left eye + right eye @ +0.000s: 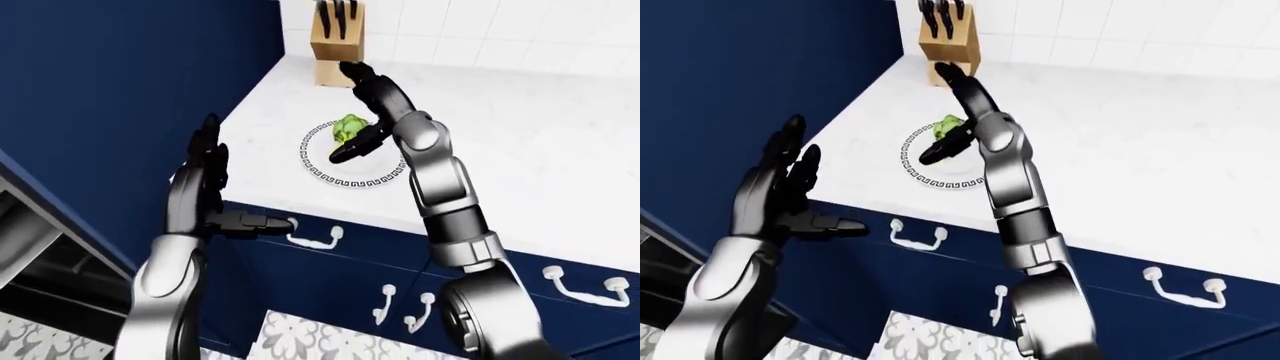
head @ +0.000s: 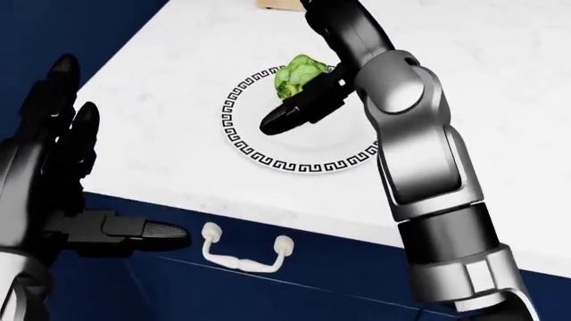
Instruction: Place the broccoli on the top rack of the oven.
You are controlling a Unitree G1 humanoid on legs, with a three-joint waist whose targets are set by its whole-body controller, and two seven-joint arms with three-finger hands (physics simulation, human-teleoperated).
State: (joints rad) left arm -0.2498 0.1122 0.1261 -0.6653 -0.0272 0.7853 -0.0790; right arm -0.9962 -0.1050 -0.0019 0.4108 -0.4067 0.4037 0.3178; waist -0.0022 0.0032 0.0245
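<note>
A green broccoli (image 2: 296, 75) lies on the upper part of a white plate with a black key-pattern rim (image 2: 268, 160), on the white counter (image 1: 520, 150). My right hand (image 1: 352, 112) is open just over the plate. Its thumb (image 2: 290, 117) points down-left right beside the broccoli, and its other fingers (image 1: 372, 84) stretch up towards the knife block. The fingers are not closed round the broccoli. My left hand (image 1: 240, 180) is open and empty, raised in front of the blue cabinet at the left, its fingers reaching up past the counter edge.
A wooden knife block (image 1: 337, 41) stands at the counter's top end. Blue drawers with white handles (image 1: 315, 238) run under the counter. A tall blue cabinet side (image 1: 120, 90) fills the left. A dark opening with a grey edge (image 1: 30, 247) shows at lower left.
</note>
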